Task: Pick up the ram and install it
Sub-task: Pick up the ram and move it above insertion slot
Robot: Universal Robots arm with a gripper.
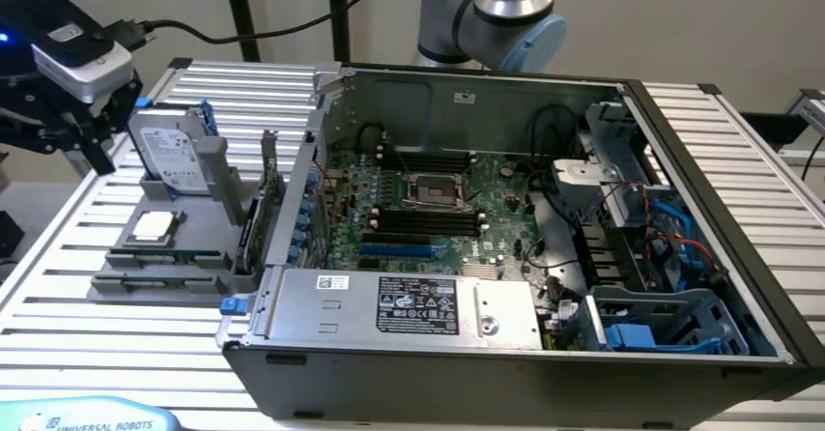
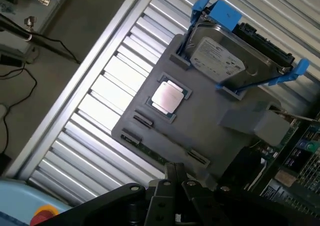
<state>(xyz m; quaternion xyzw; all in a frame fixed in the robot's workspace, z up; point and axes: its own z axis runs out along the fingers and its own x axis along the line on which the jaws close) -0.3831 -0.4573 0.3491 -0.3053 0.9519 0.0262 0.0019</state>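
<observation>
End effector (image 2: 176,175), fingers together and empty, hovered above the gray holder (image 2: 210,121) on the worktop (image 2: 100,105). The ram (image 2: 160,153) lay in the holder's edge slot near the processor (image 2: 167,96), not yet picked up or installed in the motherboard (image 1: 426,209).

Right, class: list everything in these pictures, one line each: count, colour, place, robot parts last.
table: one, silver, slatted, under everything
computer case: one, black, open, on the table
motherboard: one, green, inside the case
power supply: one, silver, inside the case
holder: one, grey, beside the case
hard drive: one, silver, blue-framed, upright in the holder
processor: one, silver, flat in the holder
ram: two, green, in the holder's slots near the processor
arm: one, grey and blue, behind the case
gripper: one, black, shut, empty, above the holder
</observation>
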